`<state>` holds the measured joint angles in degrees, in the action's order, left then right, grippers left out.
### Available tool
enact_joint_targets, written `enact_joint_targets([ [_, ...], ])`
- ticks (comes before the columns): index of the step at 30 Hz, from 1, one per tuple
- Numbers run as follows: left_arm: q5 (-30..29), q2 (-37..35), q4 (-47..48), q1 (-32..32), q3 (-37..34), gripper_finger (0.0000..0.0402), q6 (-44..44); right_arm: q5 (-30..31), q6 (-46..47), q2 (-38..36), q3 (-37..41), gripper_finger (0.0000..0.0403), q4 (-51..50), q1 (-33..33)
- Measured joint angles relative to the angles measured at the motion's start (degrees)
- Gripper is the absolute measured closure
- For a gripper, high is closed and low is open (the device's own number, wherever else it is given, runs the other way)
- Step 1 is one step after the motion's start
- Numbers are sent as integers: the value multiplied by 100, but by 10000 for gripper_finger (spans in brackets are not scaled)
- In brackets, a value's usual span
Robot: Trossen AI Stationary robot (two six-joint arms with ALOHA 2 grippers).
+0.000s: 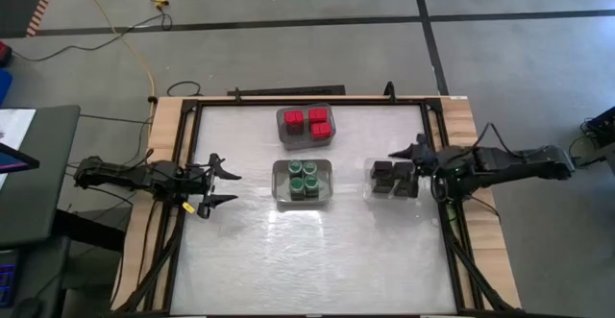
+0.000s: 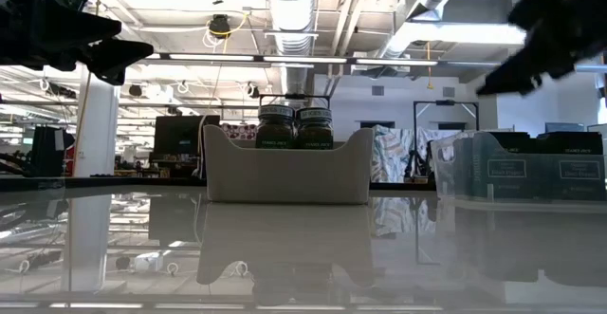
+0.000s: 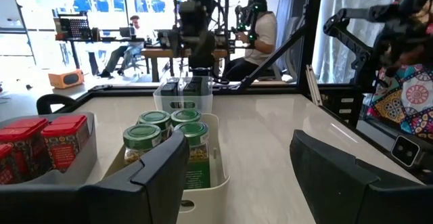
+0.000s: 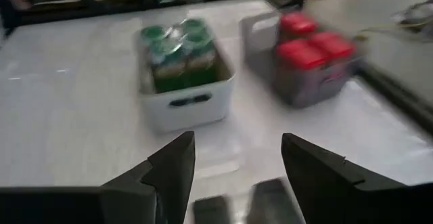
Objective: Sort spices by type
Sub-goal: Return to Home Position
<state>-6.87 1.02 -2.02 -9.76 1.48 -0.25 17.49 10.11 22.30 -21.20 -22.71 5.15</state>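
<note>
Three bins hold the spices. Red-topped square containers [image 1: 307, 122] sit in a grey bin [image 1: 284, 128] at the far middle. Round green-lidded jars [image 1: 304, 179] stand in a white bin [image 1: 279, 185] at the centre. Dark rectangular tins [image 1: 389, 176] lie in a clear bin [image 1: 370, 191] to the right. My left gripper [image 1: 226, 183] hovers open above the table left of the white bin, pointing level at the jars [image 3: 166, 132]. My right gripper [image 1: 405, 162] hangs open over the clear bin's right part, above the dark tins [image 4: 243, 207], tipped slightly down.
The near half of the white tabletop [image 1: 307, 260] is bare. Black frame rails [image 1: 442, 145] run along the table's left, right and far sides. Beyond the table, a seated person [image 3: 260, 31] and desks show in the room.
</note>
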Motion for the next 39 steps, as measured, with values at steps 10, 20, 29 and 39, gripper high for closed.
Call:
enact_joint_targets([
  [10, 0, 0, 0, -2, 0, 155, 2, -374, 736, -404, 1055, 154, 709, 54],
  [20, 0, 0, 0, -2, 2, 155, 0, -409, -12, -748, 1198, 154, 1116, 43],
  [29, 0, 0, 0, 0, 0, 155, 2, -778, -310, -1276, 1424, 154, 1763, 38],
  [39, 1, 0, 2, -2, 0, 155, 2, -1467, -101, -2234, 2073, 154, 2623, -376],
])
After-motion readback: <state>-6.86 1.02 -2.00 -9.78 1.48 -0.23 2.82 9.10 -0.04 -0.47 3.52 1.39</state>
